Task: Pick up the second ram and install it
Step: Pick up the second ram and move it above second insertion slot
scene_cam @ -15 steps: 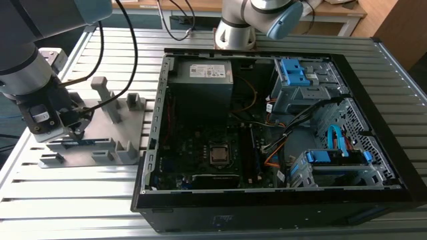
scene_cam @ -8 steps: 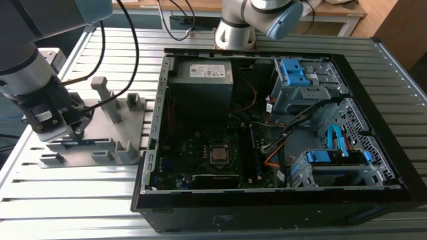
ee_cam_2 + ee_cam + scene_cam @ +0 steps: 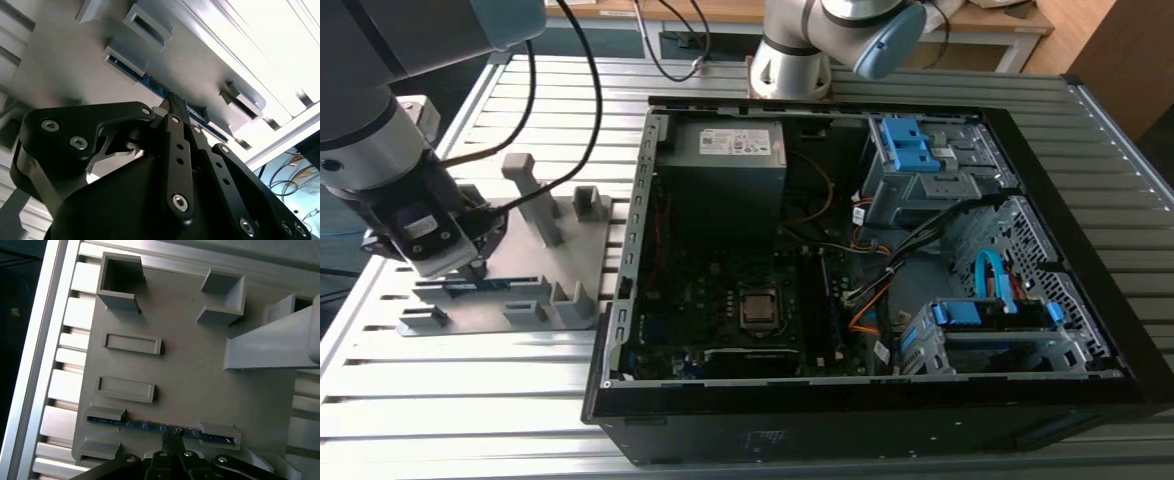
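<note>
Black gripper point(image 3: 174, 102) links sit closest in the second wrist view. Its fingers point(image 3: 172, 112) look clenched on the top edge of the second ram point(image 3: 152, 82). The stick stands edge-on in the slotted posts of the grey fixture plate point(image 3: 190, 370) on the worktop point(image 3: 454, 400), to the exterior view's left of the open computer case point(image 3: 881, 250).

A good hold here, I judge, is mid-length and square to the board, so it can leave the slots without binding. Both ends of the stick are hidden in the posts, its faces cannot be seen, and pad contact is masked.
</note>
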You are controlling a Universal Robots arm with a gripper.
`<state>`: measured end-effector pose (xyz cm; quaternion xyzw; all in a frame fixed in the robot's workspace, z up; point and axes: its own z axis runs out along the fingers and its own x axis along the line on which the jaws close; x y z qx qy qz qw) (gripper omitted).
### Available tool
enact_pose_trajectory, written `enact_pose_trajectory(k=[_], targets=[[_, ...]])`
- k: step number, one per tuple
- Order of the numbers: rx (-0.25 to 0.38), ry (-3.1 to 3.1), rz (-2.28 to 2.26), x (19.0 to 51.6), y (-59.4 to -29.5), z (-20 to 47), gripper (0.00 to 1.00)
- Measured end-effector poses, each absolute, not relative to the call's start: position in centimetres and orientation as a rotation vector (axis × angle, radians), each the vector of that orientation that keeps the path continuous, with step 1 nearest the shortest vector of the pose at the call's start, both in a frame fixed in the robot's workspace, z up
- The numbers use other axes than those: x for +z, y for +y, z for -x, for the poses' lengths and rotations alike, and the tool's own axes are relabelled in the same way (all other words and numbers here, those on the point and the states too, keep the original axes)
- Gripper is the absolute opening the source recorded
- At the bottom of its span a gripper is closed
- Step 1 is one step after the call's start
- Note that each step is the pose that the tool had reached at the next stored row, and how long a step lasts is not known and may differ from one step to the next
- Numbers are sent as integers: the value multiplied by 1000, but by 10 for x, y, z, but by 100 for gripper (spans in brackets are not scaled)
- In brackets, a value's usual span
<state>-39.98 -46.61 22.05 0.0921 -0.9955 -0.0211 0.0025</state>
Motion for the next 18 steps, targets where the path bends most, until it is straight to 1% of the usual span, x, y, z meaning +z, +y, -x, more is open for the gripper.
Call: enact_pose_trajectory(k=[18], targets=[[-64, -3050, -703, 221, -466, 400, 10]])
